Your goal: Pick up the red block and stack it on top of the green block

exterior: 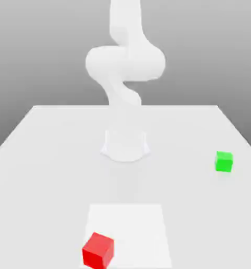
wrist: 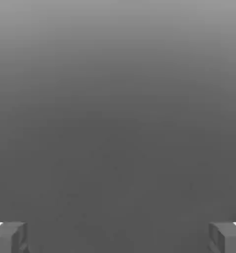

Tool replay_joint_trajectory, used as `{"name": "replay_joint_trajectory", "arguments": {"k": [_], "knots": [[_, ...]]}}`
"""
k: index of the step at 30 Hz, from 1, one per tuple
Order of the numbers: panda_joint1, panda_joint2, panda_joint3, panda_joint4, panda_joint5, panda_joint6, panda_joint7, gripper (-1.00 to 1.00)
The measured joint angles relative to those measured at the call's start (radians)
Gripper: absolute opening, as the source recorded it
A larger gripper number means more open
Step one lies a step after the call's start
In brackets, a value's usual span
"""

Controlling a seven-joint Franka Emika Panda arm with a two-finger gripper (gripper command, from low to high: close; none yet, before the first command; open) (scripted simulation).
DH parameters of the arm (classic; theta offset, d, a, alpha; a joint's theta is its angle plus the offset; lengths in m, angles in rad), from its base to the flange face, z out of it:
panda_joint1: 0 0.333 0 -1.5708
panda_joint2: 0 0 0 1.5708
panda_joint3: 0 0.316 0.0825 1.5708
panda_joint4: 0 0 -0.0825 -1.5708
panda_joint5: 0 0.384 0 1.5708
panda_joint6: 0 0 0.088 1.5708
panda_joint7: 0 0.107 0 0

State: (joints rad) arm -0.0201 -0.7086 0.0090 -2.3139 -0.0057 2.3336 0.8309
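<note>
White table (exterior: 54, 157), matte, running back to a straight far edge high in the exterior view. Behind it a plain grey backdrop, lighter toward the top, no walls or fixtures to make out.

A brighter white square patch (exterior: 133, 226) lies on the table near the bottom centre of the frame.

Red block (exterior: 98, 250) sits at the bottom, left of centre, on the lower left corner of that patch, turned slightly so one corner faces the viewer. Resting flat on the surface.

Green block (exterior: 223, 161) at the right side of the frame, about mid-height, flat on the bare table. Well apart from the red one, nothing between them.

White arm (exterior: 125, 63) rises from a round base (exterior: 125, 145) at the table's centre, bending at the top of the frame.

Hand view: the gripper (wrist: 118, 237) has its two grey fingers (wrist: 9, 237) spread wide, one at each lower corner of the picture, nothing between them. Beyond them an even grey field, lighter at the top, darker toward the bottom.

Both blocks lie untouched.
</note>
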Motion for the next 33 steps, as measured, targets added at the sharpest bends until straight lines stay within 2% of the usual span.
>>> {"name": "replay_joint_trajectory", "arguments": {"k": [16,24,29,30,33], "knots": [[-0.09,0.587,0.017,-0.089,-0.039,0.216,0.2,0.0],[-0.112,0.875,0.006,-0.134,-0.012,0.323,0.266,0.0],[-0.114,1.056,0.002,-0.122,-0.005,0.451,0.277,0.0],[-0.113,1.089,0.001,-0.117,-0.006,0.478,0.277,-1.0],[-0.113,1.089,0.002,-0.117,-0.006,0.479,0.278,-1.0]]}}
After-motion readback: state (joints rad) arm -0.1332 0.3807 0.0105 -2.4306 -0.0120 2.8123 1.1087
